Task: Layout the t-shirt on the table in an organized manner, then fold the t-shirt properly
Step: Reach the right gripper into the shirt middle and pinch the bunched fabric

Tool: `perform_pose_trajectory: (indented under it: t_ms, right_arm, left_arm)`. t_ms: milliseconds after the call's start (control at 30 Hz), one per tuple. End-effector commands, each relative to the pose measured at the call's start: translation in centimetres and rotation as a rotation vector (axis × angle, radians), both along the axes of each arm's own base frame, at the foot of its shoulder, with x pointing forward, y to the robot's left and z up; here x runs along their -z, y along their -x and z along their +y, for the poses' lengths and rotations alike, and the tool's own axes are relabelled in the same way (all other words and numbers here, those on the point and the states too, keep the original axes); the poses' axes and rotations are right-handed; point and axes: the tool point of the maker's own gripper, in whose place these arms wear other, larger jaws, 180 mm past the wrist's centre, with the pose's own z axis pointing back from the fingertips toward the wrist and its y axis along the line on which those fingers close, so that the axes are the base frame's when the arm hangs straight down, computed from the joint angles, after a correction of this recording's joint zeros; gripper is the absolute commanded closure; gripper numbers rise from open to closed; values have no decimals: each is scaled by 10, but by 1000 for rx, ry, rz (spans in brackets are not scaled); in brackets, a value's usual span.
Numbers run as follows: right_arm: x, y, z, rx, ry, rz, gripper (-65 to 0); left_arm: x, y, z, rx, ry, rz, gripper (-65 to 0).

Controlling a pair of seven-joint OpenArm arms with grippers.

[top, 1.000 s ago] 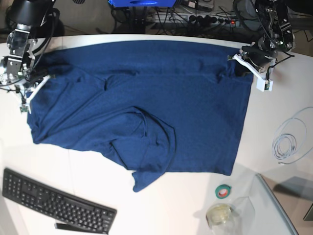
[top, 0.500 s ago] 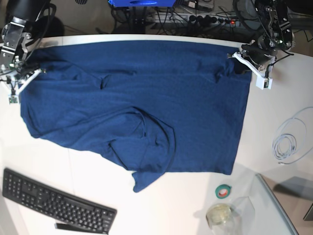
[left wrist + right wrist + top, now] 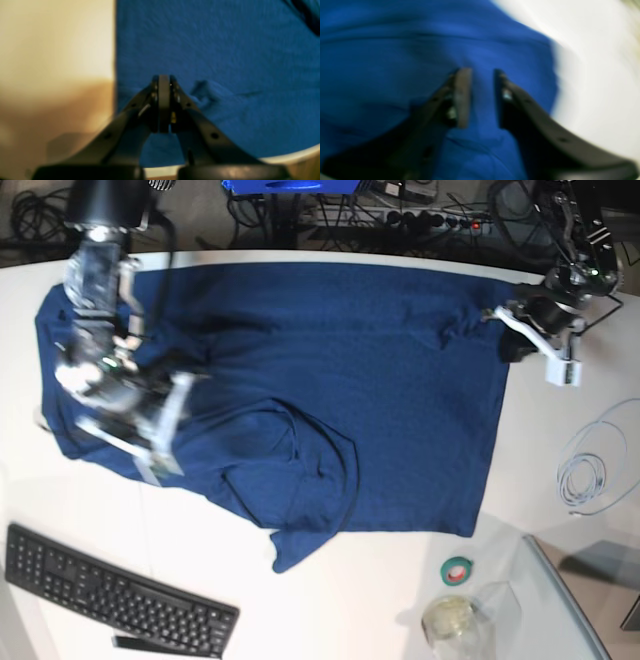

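Shirt spread on table, lower part bunched. Left gripper pressed together at shirt corner; right gripper spread above shirt.

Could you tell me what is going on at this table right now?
A two-armed robot is spreading a navy t-shirt on the white table. The left gripper is shut at the shirt's far corner; whether it pinches cloth is unclear. The right gripper hangs open over the other side. A bunched fold remains mid-shirt.
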Motion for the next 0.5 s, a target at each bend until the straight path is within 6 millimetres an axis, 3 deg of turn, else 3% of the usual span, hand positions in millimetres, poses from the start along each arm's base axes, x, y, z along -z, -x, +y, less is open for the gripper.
perform_pose_trajectory:
  t_ms: [0, 100, 267, 367, 467]
  right_arm:
    - [-18, -26, 13, -32, 7, -55, -278]
    - [-9, -47, 67, -139, -34, -10, -363]
    - [9, -72, 124, -214, -217, 91, -374]
    - [12, -79, 141, -198, -347, 150, -374]
    - [19, -81, 145, -192, -376, 171, -375]
  left_arm:
    - [-14, -4, 19, -32, -36, -40, 0]
    - [-25, 3, 50, -112, -73, -61, 0]
    - [-35, 21, 91, -187, -135, -49, 0]
    - [-33, 32, 103, -215, -142, -29, 0]
    - [-26, 37, 105, -227, -134, -11, 0]
